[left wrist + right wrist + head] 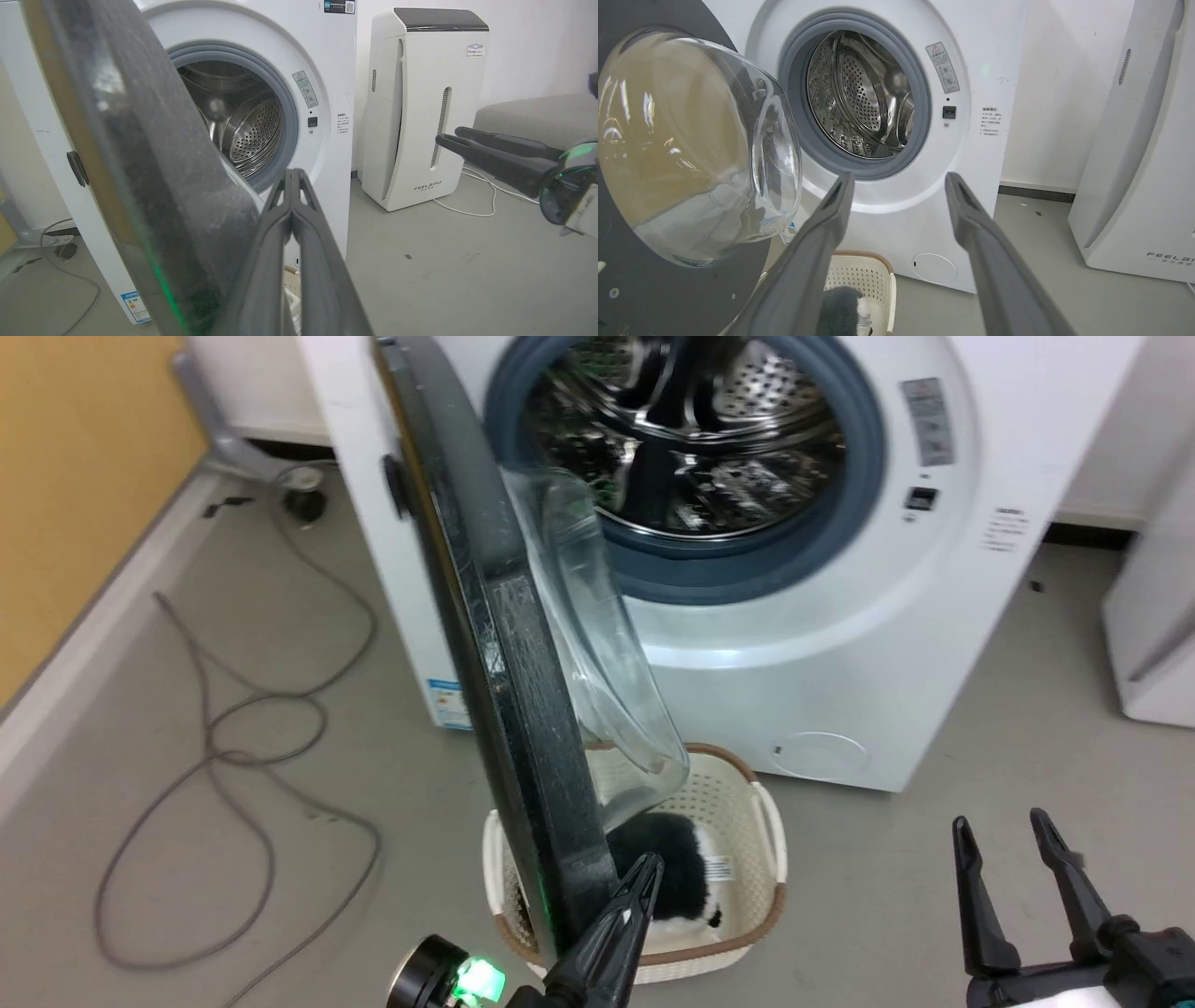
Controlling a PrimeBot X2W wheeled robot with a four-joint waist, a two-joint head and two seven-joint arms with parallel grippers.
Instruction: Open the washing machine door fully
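The washing machine [840, 644] stands ahead, its steel drum [691, 439] exposed inside the grey rubber ring. The washing machine door [495, 644] is swung out, edge-on to the head view and roughly square to the front, with its clear glass bowl [691, 140] bulging toward the machine. My left gripper [649, 863] is shut, holds nothing, and its tip rests at the door's lower rim on the inner side [292, 173]. My right gripper [1001, 821] stands open at the lower right, apart from the door, with its fingers pointing at the machine front [900, 179].
A cream laundry basket [766, 859] with a black-and-white item [672, 877] sits on the floor under the door. Grey cables [233, 747] loop on the floor to the left. A white slanted appliance [420, 116] stands to the right of the machine.
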